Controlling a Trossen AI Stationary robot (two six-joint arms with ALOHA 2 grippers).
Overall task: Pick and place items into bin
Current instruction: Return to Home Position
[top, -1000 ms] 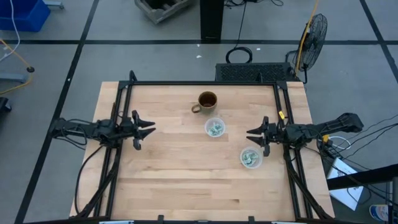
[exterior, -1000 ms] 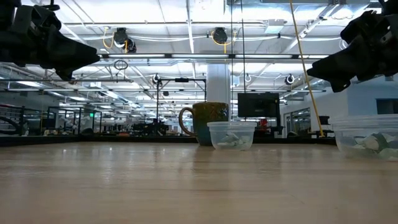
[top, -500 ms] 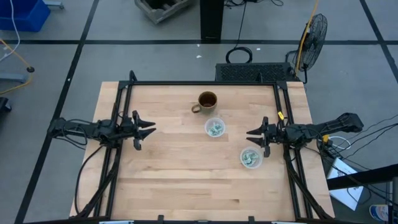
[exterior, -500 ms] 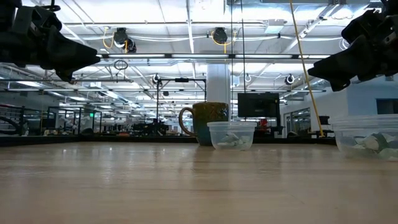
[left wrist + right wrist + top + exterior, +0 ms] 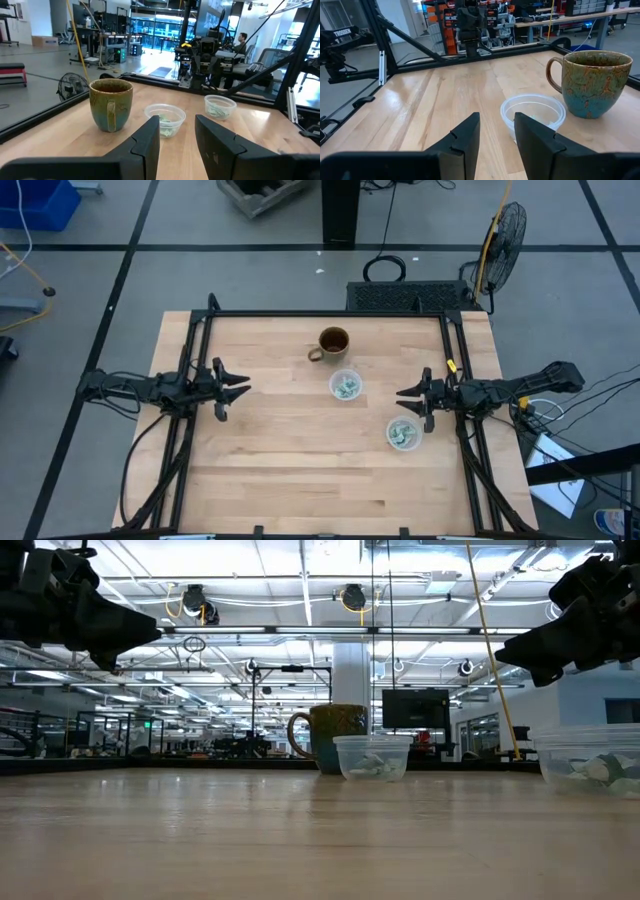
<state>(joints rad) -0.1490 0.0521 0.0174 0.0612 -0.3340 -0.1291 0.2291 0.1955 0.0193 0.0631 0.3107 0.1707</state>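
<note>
Above, arms: the left gripper (image 5: 240, 387) hangs at its own side of the table (image 5: 280, 470) and the right gripper (image 5: 405, 395) at the opposite side. They face each other, well apart.
Above, items: the pale green items (image 5: 347, 387) lie inside two clear bowls. The near bowl (image 5: 391, 435) is just beside the right gripper. The far bowl (image 5: 333, 385) is ahead of it, next to the mug (image 5: 332, 341).
Above, progress: I spot no loose bit on the wood, so the sorting looks done. Only parking the arms seems left.
Table level: both grippers hang above the wood, touching nothing. The near bowl is cut off at the edge.
Left wrist, grip: fingers parted, nothing between them. The mug and both bowls lie ahead.
Right wrist, grip: fingers parted, empty too. The far bowl and mug lie ahead, and the near bowl is out of sight.
Hard to tell: how many bits each bowl holds, and whether anything sits in the mug.
</note>
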